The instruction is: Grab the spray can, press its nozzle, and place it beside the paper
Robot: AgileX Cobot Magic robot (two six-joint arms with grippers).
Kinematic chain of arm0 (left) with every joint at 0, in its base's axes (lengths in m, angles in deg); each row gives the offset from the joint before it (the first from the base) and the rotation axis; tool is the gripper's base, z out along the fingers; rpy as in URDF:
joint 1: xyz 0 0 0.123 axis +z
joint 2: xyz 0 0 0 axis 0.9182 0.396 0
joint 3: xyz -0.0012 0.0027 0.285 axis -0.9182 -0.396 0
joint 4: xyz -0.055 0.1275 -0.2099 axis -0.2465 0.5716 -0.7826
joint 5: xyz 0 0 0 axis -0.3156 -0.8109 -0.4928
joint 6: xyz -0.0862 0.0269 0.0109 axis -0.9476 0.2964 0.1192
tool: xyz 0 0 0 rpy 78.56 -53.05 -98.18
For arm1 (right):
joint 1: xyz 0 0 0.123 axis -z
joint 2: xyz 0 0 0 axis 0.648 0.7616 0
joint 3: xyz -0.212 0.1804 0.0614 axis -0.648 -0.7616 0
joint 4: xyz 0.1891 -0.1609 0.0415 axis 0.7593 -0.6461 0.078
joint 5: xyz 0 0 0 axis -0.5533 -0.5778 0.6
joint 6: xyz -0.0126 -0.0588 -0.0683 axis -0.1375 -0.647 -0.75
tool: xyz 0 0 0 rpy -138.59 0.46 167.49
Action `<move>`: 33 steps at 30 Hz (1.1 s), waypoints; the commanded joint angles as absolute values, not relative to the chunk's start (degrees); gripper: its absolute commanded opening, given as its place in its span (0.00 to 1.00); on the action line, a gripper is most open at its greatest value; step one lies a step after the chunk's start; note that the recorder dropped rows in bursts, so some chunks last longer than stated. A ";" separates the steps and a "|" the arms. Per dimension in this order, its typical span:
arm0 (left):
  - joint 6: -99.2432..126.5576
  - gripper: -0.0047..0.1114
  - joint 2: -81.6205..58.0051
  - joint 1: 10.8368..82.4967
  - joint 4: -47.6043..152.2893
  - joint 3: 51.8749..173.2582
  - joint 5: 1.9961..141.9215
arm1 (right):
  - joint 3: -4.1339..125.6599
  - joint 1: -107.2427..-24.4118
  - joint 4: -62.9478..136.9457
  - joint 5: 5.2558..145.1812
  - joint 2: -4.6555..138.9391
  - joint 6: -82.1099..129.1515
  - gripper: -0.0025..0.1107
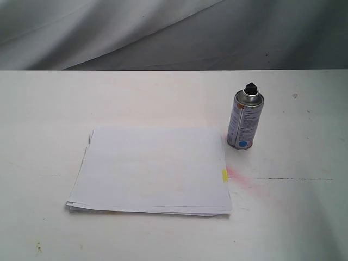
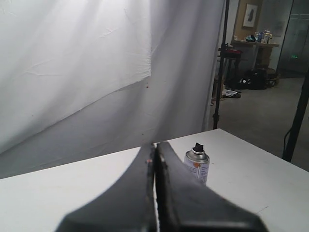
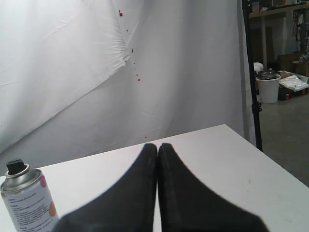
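Note:
The silver spray can [image 1: 245,122] stands upright on the white table, just right of the paper's far right corner, its black nozzle [image 1: 250,87] on top and a blue dot low on its label. The paper [image 1: 152,169] lies flat at the table's middle with a yellow tab [image 1: 224,175] on its right edge. Neither gripper shows in the exterior view. My left gripper [image 2: 155,145] is shut and empty, with the spray can [image 2: 197,164] beyond it. My right gripper [image 3: 157,146] is shut and empty too, the spray can [image 3: 26,200] off to its side.
A pink stain [image 1: 239,176] marks the table [image 1: 304,217] right of the paper, beside a thin dark line. A grey-white cloth backdrop [image 1: 109,32] hangs behind the table's far edge. A black stand pole [image 2: 221,63] rises past the table.

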State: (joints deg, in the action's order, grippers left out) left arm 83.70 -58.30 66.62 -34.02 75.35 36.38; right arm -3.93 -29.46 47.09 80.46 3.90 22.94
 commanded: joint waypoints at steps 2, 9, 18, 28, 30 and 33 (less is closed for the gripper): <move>83.77 0.04 -58.12 66.34 -32.81 75.25 39.80 | -4.13 -29.00 47.12 80.35 3.64 22.73 0.02; 83.80 0.04 -59.15 64.50 -43.68 76.71 53.18 | -4.13 -29.00 47.12 80.35 3.64 22.73 0.02; 49.07 0.04 -59.42 63.81 2.22 76.86 58.31 | -4.13 -29.00 47.12 80.35 3.64 22.73 0.02; 16.25 0.04 -59.42 63.81 41.41 67.14 69.81 | -4.13 -29.00 47.12 80.35 3.64 22.73 0.02; 16.25 0.04 -59.42 63.81 43.17 63.71 70.97 | -4.13 -29.00 47.12 80.35 3.64 22.73 0.02; 16.04 0.04 -59.42 63.81 44.26 59.16 72.29 | -4.13 -29.00 47.12 80.35 3.64 22.73 0.02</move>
